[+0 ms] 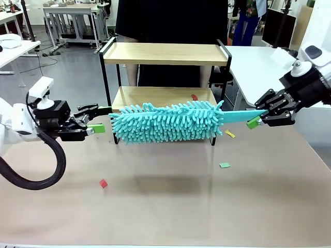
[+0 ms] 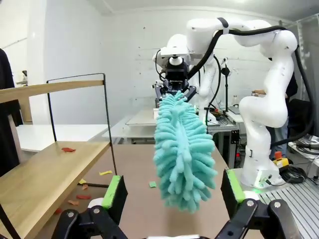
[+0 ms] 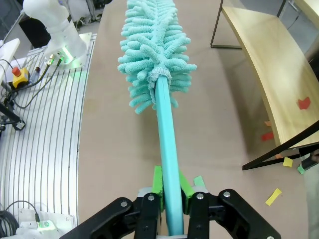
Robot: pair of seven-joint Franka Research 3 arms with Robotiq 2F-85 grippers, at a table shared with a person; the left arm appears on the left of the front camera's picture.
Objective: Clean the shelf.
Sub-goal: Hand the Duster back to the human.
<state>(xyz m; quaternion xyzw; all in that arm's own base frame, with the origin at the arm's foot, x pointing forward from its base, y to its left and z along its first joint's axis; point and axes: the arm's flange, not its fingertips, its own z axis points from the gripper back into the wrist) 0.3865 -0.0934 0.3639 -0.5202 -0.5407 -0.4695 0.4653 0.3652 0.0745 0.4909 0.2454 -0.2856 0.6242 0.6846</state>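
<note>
While front-visible, duster (image 3: 157,50) handle in right hand (image 3: 172,191) (seemingly clamped)

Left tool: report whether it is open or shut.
Open. In the left wrist view the left tool has its green pads spread wide, with the teal duster hanging untouched between them.

Brown tabletop (image 1: 165,206) fills the lower half of the front view. Loose paper scraps on it: red (image 1: 103,183) lower left, green (image 1: 224,165) right of centre, yellow (image 1: 230,134) above the green one. Person in black (image 1: 170,20) at top centre, standing at the far side. White table (image 1: 253,67) at mid right, dark monitor (image 1: 278,27) at upper right. Workbenches (image 1: 72,15) upper left, on a grey floor. Right wrist view, left side: slotted metal plate (image 3: 45,149), red-and-yellow button (image 3: 20,77), black cables (image 3: 10,114).
</note>
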